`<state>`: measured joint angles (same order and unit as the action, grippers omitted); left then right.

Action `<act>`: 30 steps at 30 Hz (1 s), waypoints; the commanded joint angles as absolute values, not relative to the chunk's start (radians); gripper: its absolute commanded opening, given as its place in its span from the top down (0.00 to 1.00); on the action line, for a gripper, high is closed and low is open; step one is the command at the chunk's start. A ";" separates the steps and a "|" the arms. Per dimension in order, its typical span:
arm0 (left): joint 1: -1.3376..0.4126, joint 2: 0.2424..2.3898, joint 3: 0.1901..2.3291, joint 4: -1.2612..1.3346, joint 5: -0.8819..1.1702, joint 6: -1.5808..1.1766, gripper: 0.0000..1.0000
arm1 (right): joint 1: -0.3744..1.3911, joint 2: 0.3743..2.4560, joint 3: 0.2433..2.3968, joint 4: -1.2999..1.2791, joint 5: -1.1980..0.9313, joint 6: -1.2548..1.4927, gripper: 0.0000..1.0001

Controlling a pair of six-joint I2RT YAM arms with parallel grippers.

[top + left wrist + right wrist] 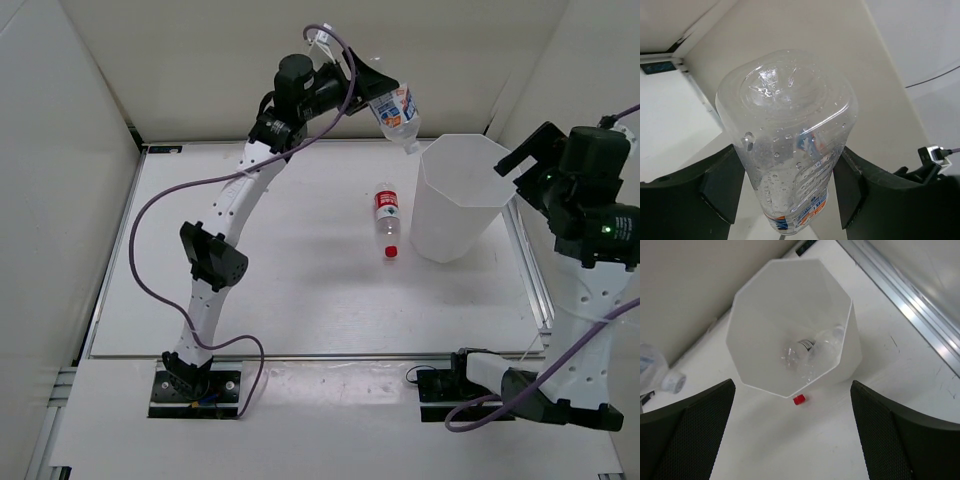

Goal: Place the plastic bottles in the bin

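White table (300, 300), pale walls (200, 60) all round, and at the back the left fingers (720, 190) clamp a blue-labelled bottle (395, 108), tilted cap-down in the air beside the bin (455, 225) rim. A red-capped bottle (387, 222) lies just left of the bin. Clear bottles (810, 347) sit inside it, and the right fingers (705, 420) hang spread wide, holding nothing.
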<state>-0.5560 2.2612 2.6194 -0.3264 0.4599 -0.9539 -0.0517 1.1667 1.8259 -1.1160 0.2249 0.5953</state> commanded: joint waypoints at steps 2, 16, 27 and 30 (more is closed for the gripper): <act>-0.604 2.299 2.584 -0.130 0.381 -1.034 0.58 | -0.054 1.140 1.946 -1.150 0.278 0.598 0.00; -0.794 2.347 2.570 -0.037 0.291 -0.898 0.53 | -0.054 0.982 1.963 -1.201 0.202 0.641 0.00; -0.715 2.189 2.438 -0.207 0.307 -0.762 0.00 | -0.054 0.937 1.922 -1.217 0.204 0.683 0.00; -0.646 2.115 2.378 -0.247 0.291 -0.719 0.00 | -0.054 0.928 1.870 -1.186 0.195 0.683 0.00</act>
<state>-0.7376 2.2799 2.4062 -0.2054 0.3218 -0.7902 -0.0521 0.9367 1.9038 -1.2316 0.2058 0.6746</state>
